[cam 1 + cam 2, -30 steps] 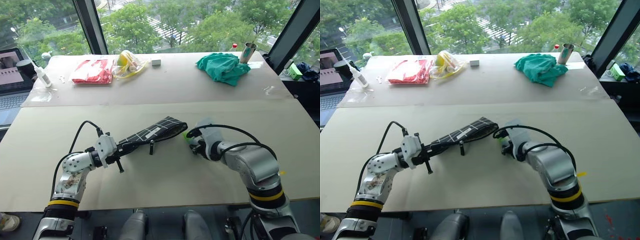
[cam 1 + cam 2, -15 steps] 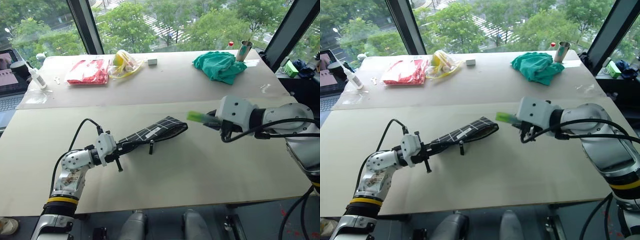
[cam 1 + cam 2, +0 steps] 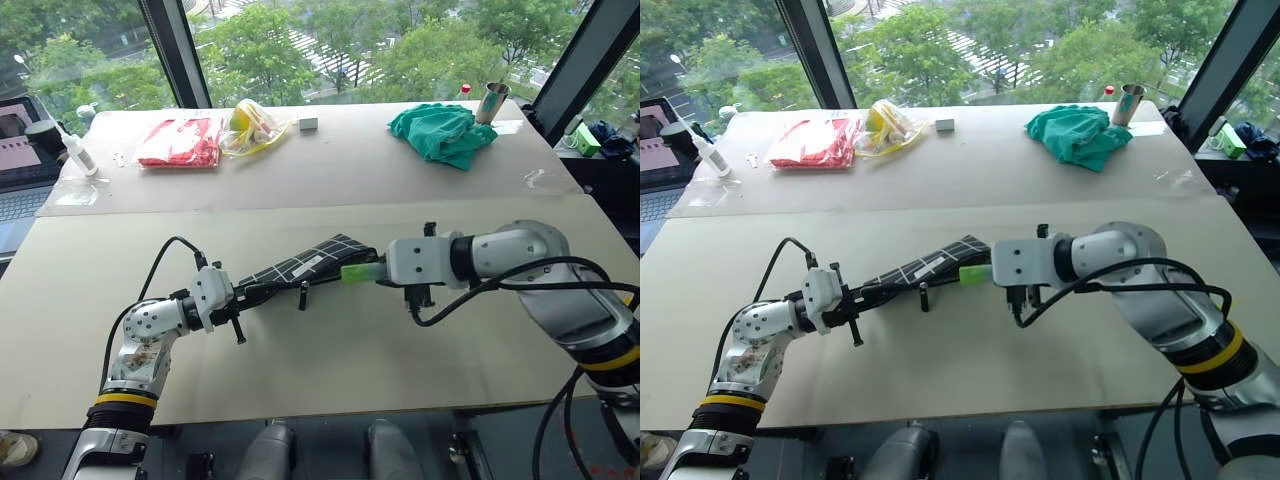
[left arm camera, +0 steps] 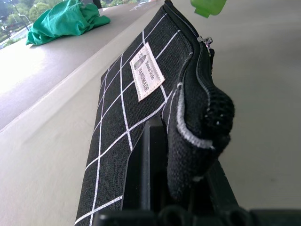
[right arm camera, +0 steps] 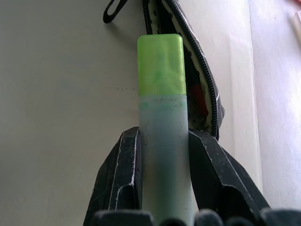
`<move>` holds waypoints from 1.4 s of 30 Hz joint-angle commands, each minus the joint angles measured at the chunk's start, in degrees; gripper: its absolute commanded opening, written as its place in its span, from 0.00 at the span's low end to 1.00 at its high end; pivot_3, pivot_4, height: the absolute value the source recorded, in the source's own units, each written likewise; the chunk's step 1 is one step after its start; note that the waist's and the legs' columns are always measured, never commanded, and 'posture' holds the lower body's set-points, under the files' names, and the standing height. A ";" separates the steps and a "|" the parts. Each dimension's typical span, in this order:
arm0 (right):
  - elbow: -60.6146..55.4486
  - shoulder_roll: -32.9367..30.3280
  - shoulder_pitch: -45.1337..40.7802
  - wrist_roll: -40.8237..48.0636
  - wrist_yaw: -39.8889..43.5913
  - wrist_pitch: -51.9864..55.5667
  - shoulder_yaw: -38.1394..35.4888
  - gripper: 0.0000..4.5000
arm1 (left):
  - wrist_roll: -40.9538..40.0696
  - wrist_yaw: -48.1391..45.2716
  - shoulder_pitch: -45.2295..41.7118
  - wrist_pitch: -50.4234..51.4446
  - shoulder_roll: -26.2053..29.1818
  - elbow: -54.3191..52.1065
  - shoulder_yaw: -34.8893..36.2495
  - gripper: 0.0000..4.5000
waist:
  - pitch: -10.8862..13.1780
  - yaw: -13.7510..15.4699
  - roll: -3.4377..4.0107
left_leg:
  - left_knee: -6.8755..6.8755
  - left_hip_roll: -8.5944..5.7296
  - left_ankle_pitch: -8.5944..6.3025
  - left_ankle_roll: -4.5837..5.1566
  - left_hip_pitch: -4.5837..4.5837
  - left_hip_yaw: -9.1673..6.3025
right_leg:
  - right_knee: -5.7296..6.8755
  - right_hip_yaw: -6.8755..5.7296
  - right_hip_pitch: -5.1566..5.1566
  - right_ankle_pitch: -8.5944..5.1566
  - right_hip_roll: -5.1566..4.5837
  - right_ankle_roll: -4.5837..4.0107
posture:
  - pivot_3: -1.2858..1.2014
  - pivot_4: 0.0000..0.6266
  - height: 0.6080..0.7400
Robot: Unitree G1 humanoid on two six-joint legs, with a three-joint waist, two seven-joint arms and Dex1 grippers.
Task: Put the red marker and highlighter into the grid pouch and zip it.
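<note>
Pale tabletop [image 3: 330, 390] under tall windows carries the grid pouch [image 3: 305, 264], one end pinched in the closed left hand [image 3: 232, 297]; the right hand [image 3: 378, 271], clamped on the highlighter [image 3: 358, 271], has swung back from farther right of the pouch, so the green cap now sits at its open mouth; something red shows inside, likely the red marker [image 5: 201, 104]; insertion looks imminent, zipping remains.

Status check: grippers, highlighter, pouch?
Left gripper clamped on grid pouch end. Right gripper holds highlighter, cap at the pouch's open mouth. Something red inside the pouch. Nothing blocking.
</note>
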 commanded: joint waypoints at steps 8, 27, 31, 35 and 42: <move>3.27 5.11 -3.99 -5.88 1.63 -2.95 1.57 0.23 | -0.16 0.10 -0.41 -0.83 -0.16 -1.03 -0.10 0.00 | 0.00 0.16 0.00 | 0.00 0.00 0.02 -0.03 0.00 -0.01 | 0.02 0.00 -0.01 0.00 0.00 0.00 | 0.52 0.24 1.00; 14.41 18.09 -9.84 -14.33 3.70 -19.68 10.56 0.23 | -0.05 0.15 -0.78 -0.78 -0.32 -0.70 -0.19 0.00 | 0.00 -0.34 0.00 | 0.01 -0.02 0.16 -0.28 0.00 -0.05 | 0.08 -0.01 -0.05 0.00 0.00 0.00 | 0.52 0.24 1.00; 16.80 20.47 -9.52 -11.83 5.14 -18.85 9.00 0.50 | 0.17 0.32 -0.69 -0.71 -0.54 -0.98 -0.23 0.00 | 0.00 -0.53 0.00 | 0.01 -0.01 0.19 -0.33 0.01 -0.05 | 0.09 -0.01 -0.04 0.00 0.01 0.00 | 0.52 0.24 1.00; 17.81 20.51 -10.15 -11.12 5.44 -17.27 6.14 0.81 | 0.24 0.48 -0.45 -0.71 -0.57 -1.16 -0.21 0.00 | 0.00 -0.58 0.00 | 0.00 -0.02 0.20 -0.35 0.01 -0.07 | 0.14 -0.01 -0.05 0.00 0.00 0.00 | 0.52 0.24 1.00; 17.22 17.15 -12.40 -4.97 7.90 -11.88 -2.28 0.99 | 0.23 0.76 -0.36 -0.69 -0.62 -1.26 -0.29 0.00 | 0.00 -0.52 0.00 | 0.01 -0.03 0.19 -0.33 0.01 -0.07 | 0.16 0.00 -0.05 0.00 0.00 -0.01 | 0.52 0.24 1.00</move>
